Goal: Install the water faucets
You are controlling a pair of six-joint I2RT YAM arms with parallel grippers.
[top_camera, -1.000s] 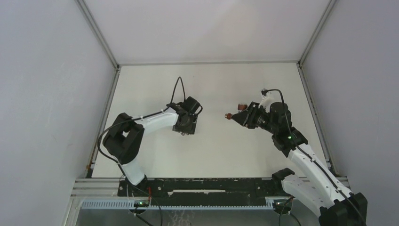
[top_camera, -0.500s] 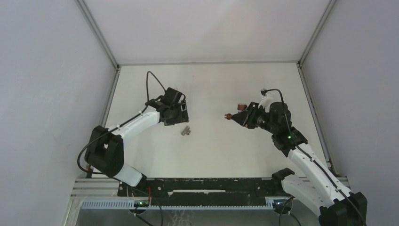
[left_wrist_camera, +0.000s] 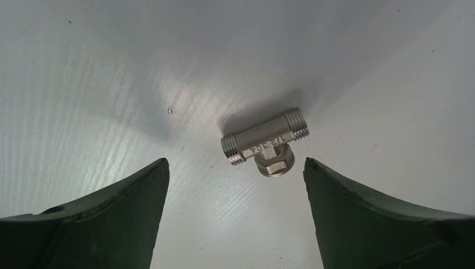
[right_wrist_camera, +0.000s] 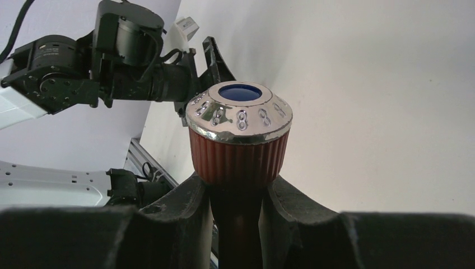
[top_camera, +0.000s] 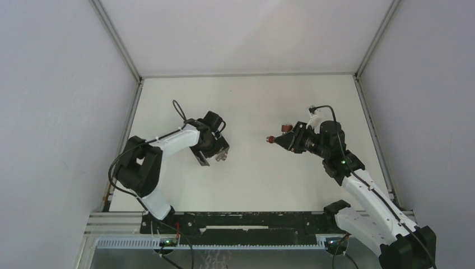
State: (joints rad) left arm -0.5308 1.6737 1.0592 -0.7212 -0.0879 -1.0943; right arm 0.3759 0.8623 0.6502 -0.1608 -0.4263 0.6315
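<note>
Left gripper point(left_wrist_camera: 235, 163) hovering, jaws spread wide around silvery metal T-shaped fitting point(left_wrist_camera: 264, 143), which is lying free on white table point(left_wrist_camera: 112, 67). Right gripper point(right_wrist_camera: 238, 193) clamping stem of reddish-brown faucet with chrome-capped knob point(right_wrist_camera: 238, 151), seemingly above table. Left arm needing centred descent, jaws closing across straight threaded pipe.

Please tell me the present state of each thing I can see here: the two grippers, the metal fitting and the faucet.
left gripper: open, one finger on each side of the tee fitting, not touching it.
tee fitting: lying loose on the table, nothing screwed into it.
right gripper: shut on the faucet's stem.
faucet: held, knob free above the fingers, not joined to the tee fitting.
</note>
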